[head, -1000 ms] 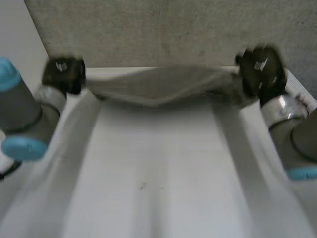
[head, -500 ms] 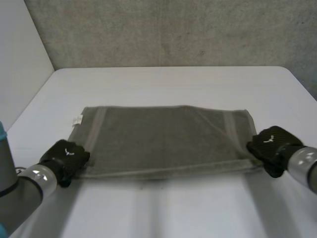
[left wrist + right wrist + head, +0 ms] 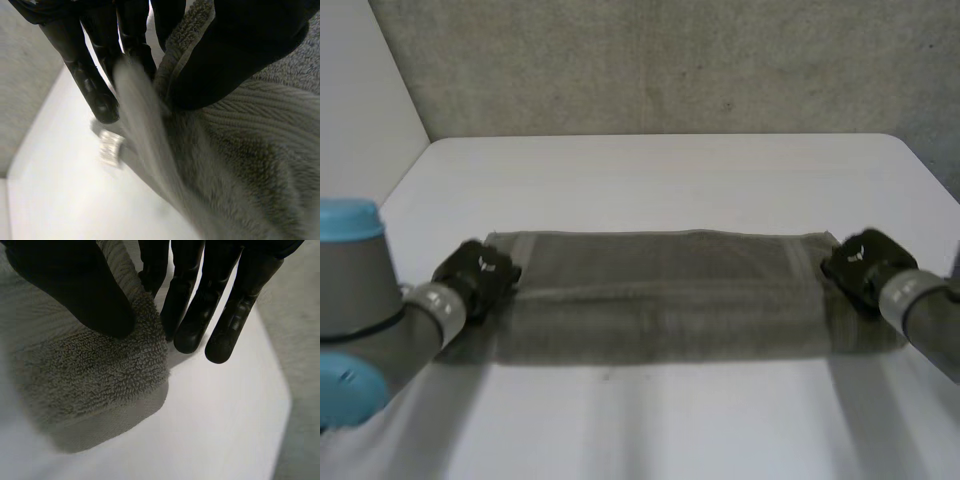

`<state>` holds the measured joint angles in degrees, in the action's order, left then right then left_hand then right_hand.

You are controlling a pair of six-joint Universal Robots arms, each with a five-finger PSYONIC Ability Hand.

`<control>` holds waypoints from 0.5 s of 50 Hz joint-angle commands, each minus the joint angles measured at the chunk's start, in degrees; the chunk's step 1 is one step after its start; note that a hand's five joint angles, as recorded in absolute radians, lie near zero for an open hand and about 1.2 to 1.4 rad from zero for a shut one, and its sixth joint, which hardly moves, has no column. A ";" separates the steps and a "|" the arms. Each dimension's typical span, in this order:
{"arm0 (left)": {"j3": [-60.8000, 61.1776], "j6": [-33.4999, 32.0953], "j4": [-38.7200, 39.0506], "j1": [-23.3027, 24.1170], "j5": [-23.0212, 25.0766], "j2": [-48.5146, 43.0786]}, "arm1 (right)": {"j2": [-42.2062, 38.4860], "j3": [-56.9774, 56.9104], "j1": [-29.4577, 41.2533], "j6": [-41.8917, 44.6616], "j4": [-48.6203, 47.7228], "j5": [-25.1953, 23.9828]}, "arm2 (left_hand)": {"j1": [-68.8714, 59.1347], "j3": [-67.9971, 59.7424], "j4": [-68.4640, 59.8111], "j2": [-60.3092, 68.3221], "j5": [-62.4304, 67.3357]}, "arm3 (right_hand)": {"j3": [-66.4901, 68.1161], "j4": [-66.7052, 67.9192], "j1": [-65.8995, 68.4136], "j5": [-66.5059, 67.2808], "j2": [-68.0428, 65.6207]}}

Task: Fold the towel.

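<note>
Grey terry towel (image 3: 665, 290) lies across the middle of the white table (image 3: 660, 180) as a narrower, doubled band. Half a second ago the hands held its near edge; they have since carried that edge part of the way toward the far one. The black left hand (image 3: 475, 275) pinches one left-end corner between thumb and fingers, and the black right hand (image 3: 860, 262) pinches the right end likewise. The first fold is still under way, with both hands holding on.

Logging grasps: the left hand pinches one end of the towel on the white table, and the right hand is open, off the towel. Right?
Not quite: the right hand also pinches the towel, thumb over its corner, as the right wrist view shows. The rest holds.
</note>
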<state>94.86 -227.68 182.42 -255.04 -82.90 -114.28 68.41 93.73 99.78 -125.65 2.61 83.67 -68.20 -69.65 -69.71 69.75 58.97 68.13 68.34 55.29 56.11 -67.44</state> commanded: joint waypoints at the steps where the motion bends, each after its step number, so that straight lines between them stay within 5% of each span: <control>1: -23.70 0.57 1.36 1.21 -0.51 -9.02 | -5.48 -18.71 3.93 -0.30 -8.30 4.48 | -11.80 -10.35 -10.29 10.25 11.03 | 11.87 11.66 24.71 13.89 -12.56; 7: -39.93 3.82 5.40 2.62 -0.69 -9.03 | -3.46 -28.60 5.08 -3.20 -20.80 5.10 | -11.80 -10.35 -10.29 10.25 11.03 | 11.87 11.66 24.71 13.89 -12.56; 12: -44.86 16.01 16.02 2.71 -1.91 -4.56 | 2.86 -27.47 4.55 -10.48 -38.27 5.45 | -11.80 -10.35 -10.29 10.25 11.03 | 11.87 11.66 24.71 13.89 -12.56; 18: -36.09 22.45 19.29 1.83 -3.06 -2.35 | 3.39 -19.57 4.46 -12.25 -36.54 4.93 | -11.80 -10.35 -10.29 10.25 11.03 | 11.87 11.66 24.71 13.89 -12.56; 25: -23.94 22.19 19.64 1.57 -2.71 -2.97 | 3.04 -9.18 4.46 -12.25 -35.13 4.14 | -11.80 -10.35 -10.29 10.25 11.03 | 11.87 11.66 24.71 13.89 -12.56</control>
<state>59.08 -205.34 202.14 -253.10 -85.96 -116.69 72.06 75.66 104.20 -138.14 -34.75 88.56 -68.94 -69.65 -69.72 69.76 58.97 68.13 68.35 55.29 56.93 -67.44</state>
